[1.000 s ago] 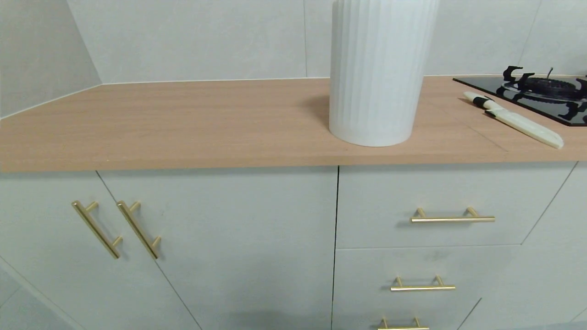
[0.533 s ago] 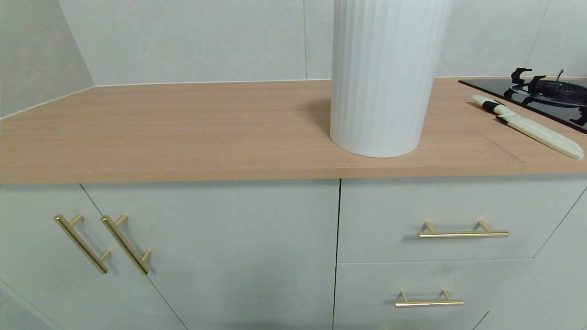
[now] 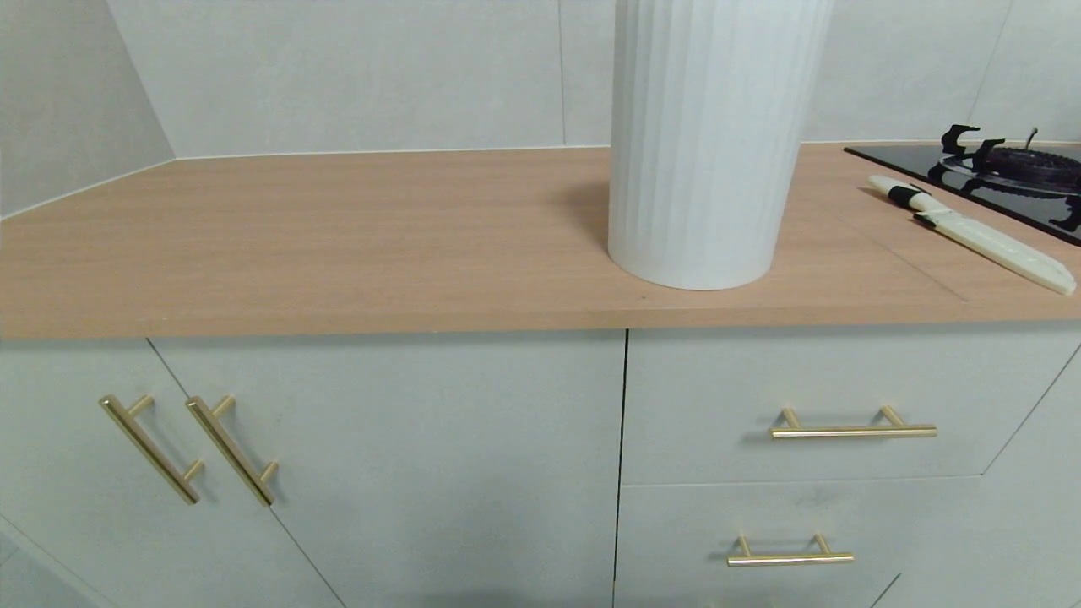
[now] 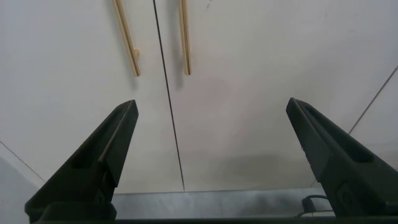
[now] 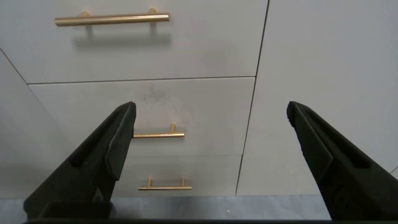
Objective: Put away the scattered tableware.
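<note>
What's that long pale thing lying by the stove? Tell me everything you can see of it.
It is a knife, cream-white all over, with black bands on the handle. It lies flat on the wooden countertop, slanted, handle toward the back wall, tip toward the front edge. It runs alongside the black stove, seemingly just apart from it. Nothing else touches it.

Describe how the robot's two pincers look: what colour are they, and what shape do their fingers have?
The left pincer and the right pincer look alike. Each has two matte, nearly black fingers, broad at the base and tapering like wedges to narrow tips. A shallow recess runs along each finger's side.
</note>
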